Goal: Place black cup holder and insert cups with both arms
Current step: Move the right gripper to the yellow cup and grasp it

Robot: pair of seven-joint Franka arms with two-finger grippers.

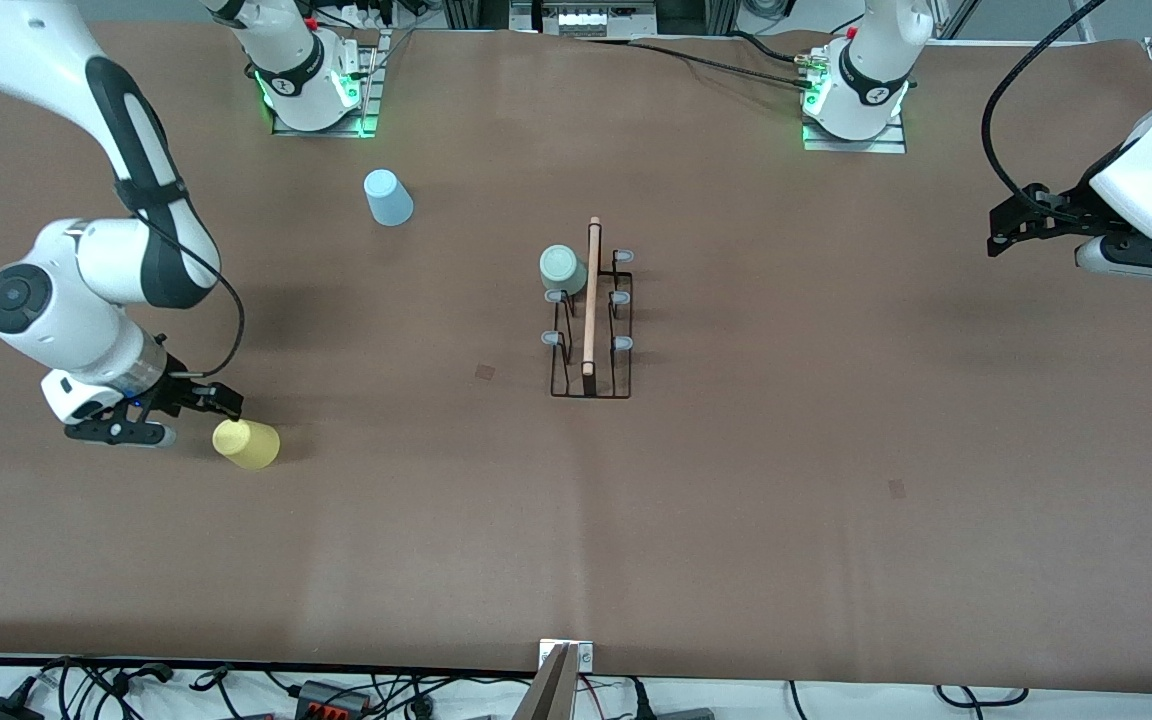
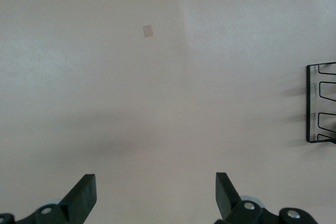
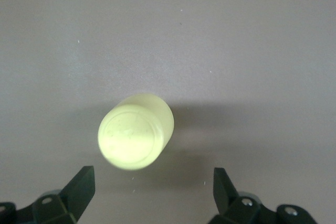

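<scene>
Standing mid-table, the rack [image 1: 591,335] carries the green cup [image 1: 562,269] upside down on a peg at its end nearest the robot bases. Toward the right arm's end of the table from the rack, the right gripper [image 1: 228,402] hangs released just beside the yellow cup [image 1: 247,444], with the blue cup [image 1: 388,197] closer to the bases. Toward the left arm's end, the left gripper [image 2: 156,195] waits, fingers spread, over bare table [image 1: 836,400].

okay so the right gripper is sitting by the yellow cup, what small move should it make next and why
Probably ease the right gripper down around the yellow cup and close. Its fingers are open, and the cup stands upside down on the table, free, just ahead of them in the right wrist view. The black cup holder already carries the pale green cup. The left gripper waits, open, near its end of the table.
</scene>
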